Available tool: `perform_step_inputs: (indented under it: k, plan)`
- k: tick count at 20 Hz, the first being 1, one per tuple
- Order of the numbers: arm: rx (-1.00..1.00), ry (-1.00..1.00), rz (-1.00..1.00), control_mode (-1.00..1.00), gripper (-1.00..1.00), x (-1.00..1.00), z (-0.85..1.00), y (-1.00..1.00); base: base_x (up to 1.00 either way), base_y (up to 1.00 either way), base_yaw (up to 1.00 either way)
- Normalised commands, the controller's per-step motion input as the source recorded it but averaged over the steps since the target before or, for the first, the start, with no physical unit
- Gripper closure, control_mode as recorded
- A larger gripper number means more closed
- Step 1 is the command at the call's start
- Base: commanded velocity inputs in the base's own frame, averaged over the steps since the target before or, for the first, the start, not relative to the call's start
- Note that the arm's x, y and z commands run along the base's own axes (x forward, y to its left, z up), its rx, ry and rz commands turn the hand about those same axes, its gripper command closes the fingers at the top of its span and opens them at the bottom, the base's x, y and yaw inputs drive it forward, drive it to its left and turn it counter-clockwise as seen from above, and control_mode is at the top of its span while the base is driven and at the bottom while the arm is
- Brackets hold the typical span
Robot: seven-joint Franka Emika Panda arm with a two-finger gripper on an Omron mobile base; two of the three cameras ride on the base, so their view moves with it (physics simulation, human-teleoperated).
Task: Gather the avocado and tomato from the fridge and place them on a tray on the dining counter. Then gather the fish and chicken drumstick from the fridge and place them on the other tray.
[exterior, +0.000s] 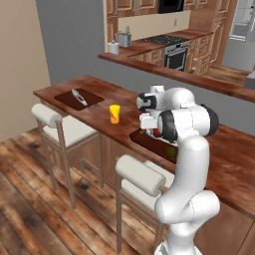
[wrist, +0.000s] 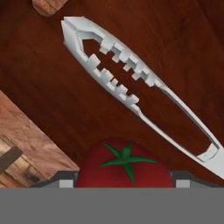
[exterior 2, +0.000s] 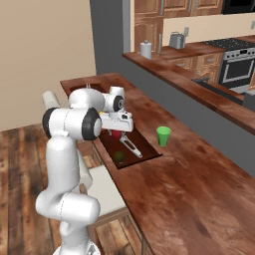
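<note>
**Setting the tomato on the near tray**

Hovering over the dark tray (exterior 2: 149,152) on the dining worktop (exterior 2: 199,184), I saw the jaws standing apart around the tomato (wrist: 125,168). The avocado (exterior 2: 119,157) and white tongs (wrist: 131,87) lay on that tray. I judged the next move: confirm release, lift clear, return for the fish.

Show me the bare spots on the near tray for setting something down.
The tray is bare along its far edge past the tongs. It is crowded between tongs, avocado and tomato, which sits between the tool's fingers.
</note>
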Motion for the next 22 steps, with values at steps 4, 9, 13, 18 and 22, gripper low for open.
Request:
perform_step_inputs:
  k: [4, 9, 13, 18, 22]
  plan:
    - [0.0, 0.04, 0.0, -1.0, 1.0, 0.17, -0.27, 0.0, 0.0, 0.0, 0.0]
    - [0.0, 0.05, 0.0, -1.0, 1.0, 0.0, -0.2, 0.0, 0.0, 0.0, 0.0]
    - [0.0, 0.04, 0.0, -1.0, 1.0, 0.0, -0.21, 0.0, 0.0, 0.0, 0.0]
    - [0.0, 0.02, 0.0, -1.0, 1.0, 0.0, -0.19, 0.0, 0.0, 0.0, 0.0]
    - [0.0, 0.01, 0.0, -1.0, 1.0, 0.05, -0.22, 0.0, 0.0, 0.0, 0.0]
